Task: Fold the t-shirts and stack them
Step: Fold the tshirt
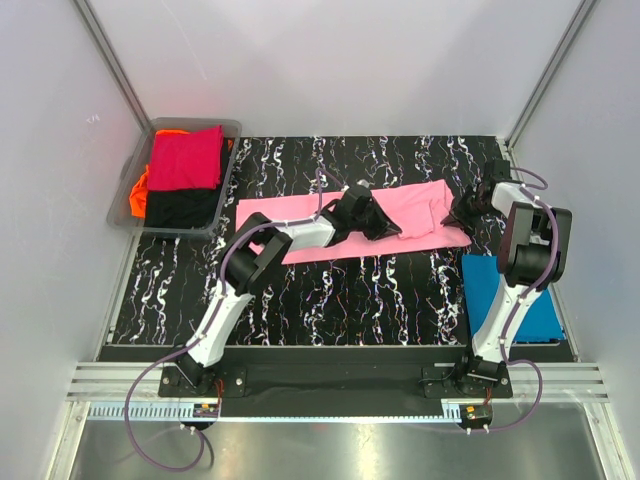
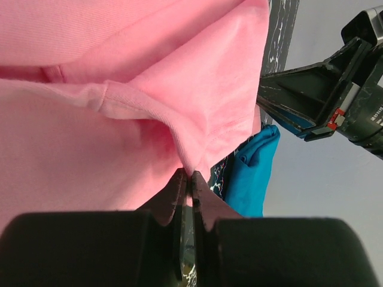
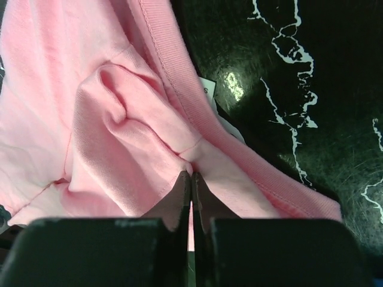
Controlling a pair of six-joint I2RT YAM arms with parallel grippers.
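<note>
The light pink t-shirt (image 1: 300, 225) lies spread across the middle of the black marbled table (image 1: 330, 300). My left gripper (image 1: 392, 227) is shut on a fold of the pink shirt (image 2: 119, 72) near its right half. My right gripper (image 1: 455, 212) is shut on the shirt's right end, near the collar seam (image 3: 119, 119). A folded bright blue t-shirt (image 1: 505, 300) lies at the table's front right; it also shows in the left wrist view (image 2: 254, 167).
A grey bin (image 1: 228, 128) at the back left holds crimson (image 1: 187, 158), orange (image 1: 138, 195) and black (image 1: 182, 207) shirts. White walls close in the table on three sides. The right arm (image 2: 323, 89) shows in the left wrist view.
</note>
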